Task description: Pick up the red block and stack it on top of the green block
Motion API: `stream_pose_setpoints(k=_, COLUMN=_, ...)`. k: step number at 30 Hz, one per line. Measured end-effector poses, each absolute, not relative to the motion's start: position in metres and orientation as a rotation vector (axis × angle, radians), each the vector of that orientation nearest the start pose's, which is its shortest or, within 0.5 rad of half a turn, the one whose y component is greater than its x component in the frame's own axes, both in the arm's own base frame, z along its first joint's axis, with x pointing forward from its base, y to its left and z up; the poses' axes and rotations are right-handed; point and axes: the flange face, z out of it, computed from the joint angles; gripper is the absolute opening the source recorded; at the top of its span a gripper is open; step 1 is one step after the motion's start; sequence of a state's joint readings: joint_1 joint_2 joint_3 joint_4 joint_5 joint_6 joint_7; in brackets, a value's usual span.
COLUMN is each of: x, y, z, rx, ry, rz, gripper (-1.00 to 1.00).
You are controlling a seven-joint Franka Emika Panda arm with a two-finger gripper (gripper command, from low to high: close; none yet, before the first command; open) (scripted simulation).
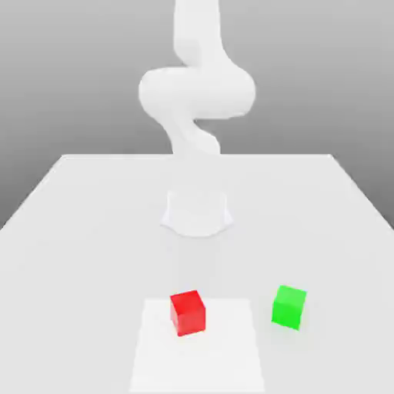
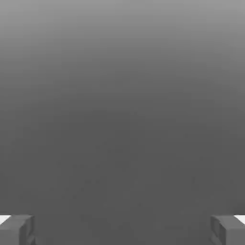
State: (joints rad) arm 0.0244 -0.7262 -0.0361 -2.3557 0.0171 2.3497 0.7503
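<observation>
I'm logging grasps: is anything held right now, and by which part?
Nothing is held; the end effector is open, with nothing between its fingers.

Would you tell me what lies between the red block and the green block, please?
In the exterior view, only bare surface separates the red block and green block: part of the bright white patch, then the paler grey tabletop.

Inscriptions: none legible. Texts, labels, brands, numbers, signs: no readable example of any kind on any surface.
</observation>
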Motion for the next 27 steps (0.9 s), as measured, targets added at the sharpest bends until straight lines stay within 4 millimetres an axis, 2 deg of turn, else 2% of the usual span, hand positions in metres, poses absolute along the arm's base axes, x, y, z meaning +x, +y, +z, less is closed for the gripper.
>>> stream_pose_setpoints(k=4, x=0.418, y=-0.016, z=0.562, rx=-2.613, ry=0.969, rz=-0.726, gripper=0.00)
stream_pose_setpoints(k=6, x=0.429, y=-0.016, z=0.512, rx=-2.670, ry=0.945, rz=-0.632, gripper=0.00)
stream_pose_setpoints(k=9, x=0.435, y=-0.015, z=0.437, rx=-2.757, ry=0.904, rz=-0.490, gripper=0.00)
stream_pose_setpoints(k=13, x=0.423, y=-0.012, z=0.336, rx=-2.879, ry=0.839, rz=-0.291, gripper=0.00)
stream_pose_setpoints(k=17, x=0.382, y=-0.015, z=0.236, rx=-3.018, ry=0.754, rz=-0.069, gripper=0.00)
stream_pose_setpoints(k=19, x=0.371, y=-0.016, z=0.211, rx=-3.048, ry=0.730, rz=-0.022, gripper=0.00)
stream_pose_setpoints(k=27, x=0.368, y=-0.017, z=0.156, rx=-3.059, ry=0.720, rz=-0.007, gripper=0.00)
